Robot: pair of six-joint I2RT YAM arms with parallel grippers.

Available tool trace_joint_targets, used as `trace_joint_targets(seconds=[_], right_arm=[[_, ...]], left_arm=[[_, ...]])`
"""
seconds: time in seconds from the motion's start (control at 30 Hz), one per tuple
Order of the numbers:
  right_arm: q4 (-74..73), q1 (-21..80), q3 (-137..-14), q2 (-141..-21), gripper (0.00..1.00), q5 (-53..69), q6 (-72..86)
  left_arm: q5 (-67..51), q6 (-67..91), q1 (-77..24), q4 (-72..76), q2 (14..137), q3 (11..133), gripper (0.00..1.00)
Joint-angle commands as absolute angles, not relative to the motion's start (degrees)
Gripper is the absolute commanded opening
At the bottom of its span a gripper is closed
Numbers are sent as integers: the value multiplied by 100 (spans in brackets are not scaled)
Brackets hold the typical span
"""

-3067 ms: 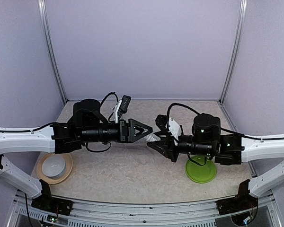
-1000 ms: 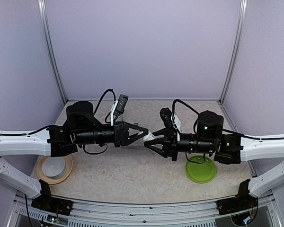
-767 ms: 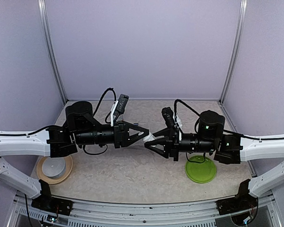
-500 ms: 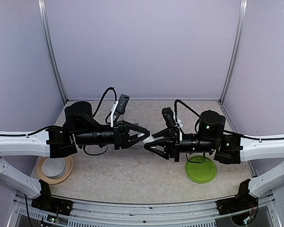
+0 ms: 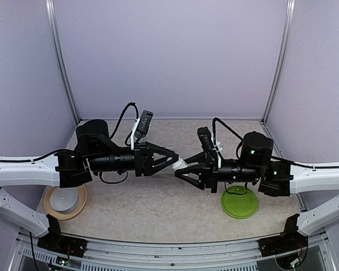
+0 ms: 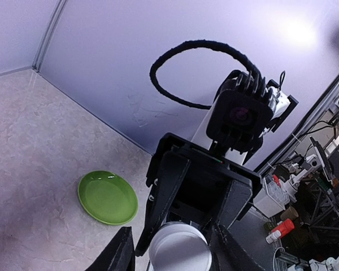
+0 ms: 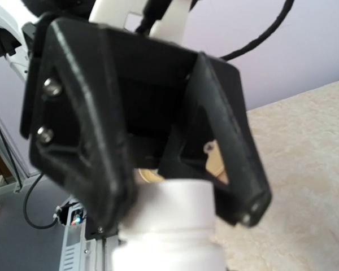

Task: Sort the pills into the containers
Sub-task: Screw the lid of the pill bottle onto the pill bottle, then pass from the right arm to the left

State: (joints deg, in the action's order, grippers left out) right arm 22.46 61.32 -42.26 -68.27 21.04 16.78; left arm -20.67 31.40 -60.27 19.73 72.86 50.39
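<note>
Left claw (image 5: 173,160) has narrowed its jaws since a second ago, still open now around the cap end of the vial (image 7: 168,220), which the right claw (image 5: 183,168) clamps in mid-air above the surface (image 5: 158,206) (long axis lying claw-to-claw, cap leftward).

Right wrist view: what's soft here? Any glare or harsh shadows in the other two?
Right wrist: left gripper and white-capped vial fill the frame, both blurred, likely too close; table behind soft too. Left wrist: bright glare patch on the wall upper right; green plate sharp. Top external: even light, soft shadows, no glare.
</note>
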Motion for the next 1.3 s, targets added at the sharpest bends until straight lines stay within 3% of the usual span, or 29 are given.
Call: trace_joint_targets(seconds=[0.0, 0.27, 0.73, 1.03, 1.27], right_arm=[[2380, 6074, -4110, -6702, 10, 2031, 1637], [2460, 6056, -4009, -6691, 10, 1959, 1670], [2645, 6021, -3924, -6647, 10, 2004, 1723], [2651, 6025, -3920, -6713, 10, 1986, 1727], [2646, 6015, -3931, -6758, 10, 1990, 1723]], left_arm=[[-2120, 3197, -5977, 2183, 7250, 4969, 44], [-2196, 3264, -5976, 2277, 7309, 4939, 41], [-2151, 3298, -5985, 2277, 7415, 4866, 46], [-2171, 3287, -5994, 2291, 7400, 4852, 38], [-2188, 3284, -6007, 2304, 7419, 4849, 26]])
